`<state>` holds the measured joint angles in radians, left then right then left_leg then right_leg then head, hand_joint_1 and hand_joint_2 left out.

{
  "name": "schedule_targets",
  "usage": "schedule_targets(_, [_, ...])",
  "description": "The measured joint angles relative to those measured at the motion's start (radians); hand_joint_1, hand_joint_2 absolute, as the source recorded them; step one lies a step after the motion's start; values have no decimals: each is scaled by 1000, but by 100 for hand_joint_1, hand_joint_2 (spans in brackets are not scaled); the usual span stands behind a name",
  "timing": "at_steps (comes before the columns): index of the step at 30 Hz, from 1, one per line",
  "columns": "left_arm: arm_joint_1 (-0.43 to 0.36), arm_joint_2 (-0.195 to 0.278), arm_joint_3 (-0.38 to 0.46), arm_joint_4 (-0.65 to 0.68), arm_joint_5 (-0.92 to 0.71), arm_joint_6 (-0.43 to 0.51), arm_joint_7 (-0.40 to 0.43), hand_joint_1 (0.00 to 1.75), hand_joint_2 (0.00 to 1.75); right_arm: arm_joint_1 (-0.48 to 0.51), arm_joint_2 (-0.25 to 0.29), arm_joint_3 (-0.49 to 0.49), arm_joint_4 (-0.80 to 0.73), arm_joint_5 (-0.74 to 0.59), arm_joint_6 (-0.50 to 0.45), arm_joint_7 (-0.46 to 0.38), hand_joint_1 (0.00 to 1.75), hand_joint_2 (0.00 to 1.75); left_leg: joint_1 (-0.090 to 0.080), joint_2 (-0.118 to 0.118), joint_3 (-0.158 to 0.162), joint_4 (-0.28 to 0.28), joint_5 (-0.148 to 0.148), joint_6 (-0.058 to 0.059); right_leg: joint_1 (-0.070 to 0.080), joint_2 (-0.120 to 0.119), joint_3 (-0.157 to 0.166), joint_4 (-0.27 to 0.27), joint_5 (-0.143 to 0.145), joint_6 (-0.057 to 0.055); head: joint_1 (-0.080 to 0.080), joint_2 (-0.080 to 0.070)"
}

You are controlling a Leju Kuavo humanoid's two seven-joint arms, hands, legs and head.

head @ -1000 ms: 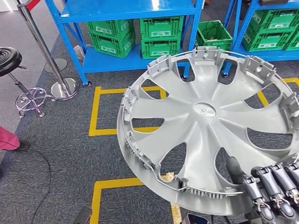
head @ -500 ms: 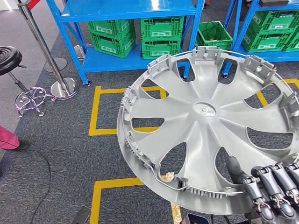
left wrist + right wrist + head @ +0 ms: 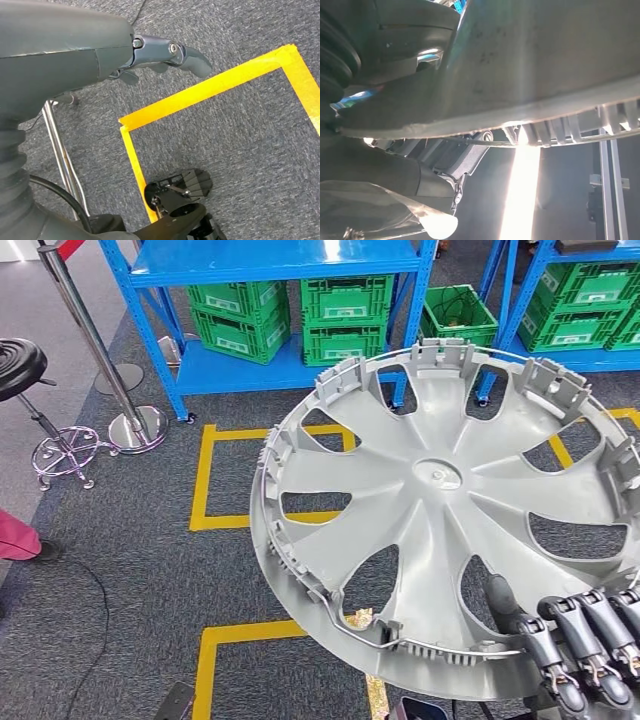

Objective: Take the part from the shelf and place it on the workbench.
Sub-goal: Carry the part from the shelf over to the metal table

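Note:
The part is a large grey plastic wheel cover (image 3: 445,510) with spoke openings and clips round its rim, held tilted in front of me with its inner side up. My right hand (image 3: 581,645) grips its near rim at the lower right, dark fingers curled over the edge. In the right wrist view the cover's underside (image 3: 531,65) lies close across the hand (image 3: 433,172). My left hand (image 3: 151,55) hangs over the carpet with nothing in it, its fingers stretched out loosely.
Blue shelves (image 3: 272,260) with green crates (image 3: 343,315) stand ahead, more crates (image 3: 581,300) at the right. Yellow tape rectangles (image 3: 200,470) mark the grey carpet. A black stool (image 3: 19,365) and a chrome barrier post (image 3: 136,425) stand at the left. A pink-clad part of a person (image 3: 15,538) shows at the left edge.

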<state>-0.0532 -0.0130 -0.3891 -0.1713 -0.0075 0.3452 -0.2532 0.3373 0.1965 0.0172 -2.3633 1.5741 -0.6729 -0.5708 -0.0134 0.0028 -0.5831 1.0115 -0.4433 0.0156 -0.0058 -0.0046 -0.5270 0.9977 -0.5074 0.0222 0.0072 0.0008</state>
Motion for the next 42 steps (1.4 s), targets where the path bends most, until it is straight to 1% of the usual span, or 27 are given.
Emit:
schedule_targets(5, [0,0,0,0,-3,0,4,0,175,0,0,0,0,0,0,1,175,175,0,0,-1,2,-1,2,0,0,0,0,0,1,0,0])
schedule_targets(8, [0,1,0,0,-10,-1,9,0,175,0,0,1,1,0,0,3,175,175,-2,0,-3,2,-3,12,-2,0,1,-4,2,11,0,0])
schedule_targets(10, [-1,-1,0,0,-12,-2,10,0,175,-1,0,2,1,0,0,4,175,175,2,0,4,-16,3,20,-3,2,-8,10,-12,17,2,0])
schedule_targets(12, [-3,-2,0,0,-12,-3,10,0,175,-1,0,2,1,0,0,4,175,175,7,1,8,-30,8,27,-5,4,-52,96,-62,22,5,0])
schedule_targets(14, [-3,-2,0,0,-14,-5,11,0,175,-1,0,2,2,-1,0,5,175,175,8,1,7,-30,5,30,-9,3,-121,230,-117,27,7,0])
schedule_targets(15, [-2,-3,0,0,-16,-6,11,0,175,-1,0,2,2,-1,0,6,175,175,8,1,7,-29,2,29,-11,3,-143,271,-123,31,7,0])
schedule_targets(16, [-1,-4,0,0,-18,-6,11,0,175,-1,0,2,3,-1,0,6,175,175,9,0,9,-27,0,26,-13,3,-148,275,-109,34,7,0])
schedule_targets(17, [-1,-5,0,0,-19,-7,11,0,175,-1,0,2,4,0,0,7,175,175,12,0,11,-24,-4,22,-16,3,-134,238,-79,37,7,0])
schedule_targets(18, [0,-6,0,0,-20,-7,11,0,175,-1,0,2,4,0,0,8,175,175,14,-1,14,-19,-9,16,-19,2,-103,171,-40,40,7,0])
schedule_targets(19, [-1,-6,0,0,-21,-6,11,0,175,-1,0,2,5,0,0,9,175,175,14,-2,15,-11,-16,8,-21,2,-72,105,-16,42,8,0])
schedule_targets(20, [-1,-6,0,0,-22,-6,11,0,175,-2,0,3,5,-1,0,9,175,175,13,-2,14,-3,-23,0,-21,3,-46,55,-2,39,9,0])
schedule_targets(21, [-1,-5,-1,0,-22,-5,12,0,175,-2,0,3,6,-1,0,10,175,175,12,-2,12,4,-28,-6,-21,4,-30,27,-2,34,9,0])
schedule_targets(25, [-2,-3,-1,0,-23,-4,12,0,175,-1,0,6,6,0,0,12,175,175,14,-2,12,23,-44,-22,-20,6,-12,23,-17,4,5,0])
schedule_targets(27, [-3,-3,-2,0,-24,-3,12,0,175,-2,0,7,6,0,0,13,175,175,17,-2,-27,106,-77,-31,-22,4,4,21,-27,-8,0,0])
schedule_targets(29, [-1,-3,-2,0,-25,-3,12,0,175,-2,0,8,7,0,0,13,175,175,19,-2,-110,245,-115,-35,-20,4,19,21,-42,-13,-3,0])
schedule_targets(30, [1,-3,-2,0,-25,-3,12,0,175,-2,0,9,7,0,0,13,175,175,19,-2,-146,294,-117,-35,-19,6,29,21,-51,-13,-3,0])
schedule_targets(31, [3,-3,-2,0,-25,-3,12,0,175,-1,0,9,7,0,0,13,175,175,18,-2,-168,310,-99,-32,-17,7,41,21,-61,-13,-3,0])
schedule_targets(32, [5,-3,-2,0,-26,-3,12,0,175,-1,0,9,7,0,0,13,175,175,17,-2,-172,285,-60,-26,-16,9,56,21,-72,-13,-3,0])
schedule_targets(33, [7,-3,-2,0,-26,-3,12,0,175,-1,0,9,7,0,0,13,175,175,14,-3,-161,228,-7,-17,-14,11,72,20,-84,-13,-3,0])
schedule_targets(34, [8,-2,-2,1,-26,-3,13,0,175,-1,0,9,7,0,0,13,175,175,10,-3,-145,173,33,-7,-13,12,84,17,-96,-12,-1,0])
schedule_targets(35, [10,-2,-3,1,-26,-3,13,0,175,-2,0,10,7,0,0,12,175,175,5,-3,-127,126,60,4,-13,13,95,12,-106,-8,0,0])
schedule_targets(36, [11,0,-3,2,-26,-3,13,0,175,-2,1,11,7,0,0,13,175,175,-1,-2,-111,97,64,14,-15,14,103,4,-113,-3,1,0])
schedule_targets(37, [12,1,-3,2,-26,-3,14,0,175,-2,1,12,7,-1,0,13,175,175,-6,-1,-98,83,51,23,-17,14,114,-3,-115,4,-1,0])
schedule_targets(39, [9,2,-3,2,-27,-3,14,0,175,-2,1,13,7,-1,0,13,175,175,-7,0,-61,36,26,36,-18,13,121,7,-95,20,-5,0])
schedule_targets(40, [8,3,-3,2,-27,-3,14,0,175,-2,1,14,7,0,0,13,175,175,-4,0,-37,11,18,38,-17,12,110,38,-76,25,-5,0])
schedule_targets(41, [7,2,-3,2,-27,-3,14,0,175,-3,1,14,7,0,0,13,175,175,1,-1,-13,-11,10,39,-17,11,80,85,-59,28,-3,0])
schedule_targets(42, [6,2,-3,2,-28,-3,14,0,175,-4,2,14,7,0,0,13,175,175,5,-3,7,-25,4,38,-16,11,38,142,-55,29,-1,0])
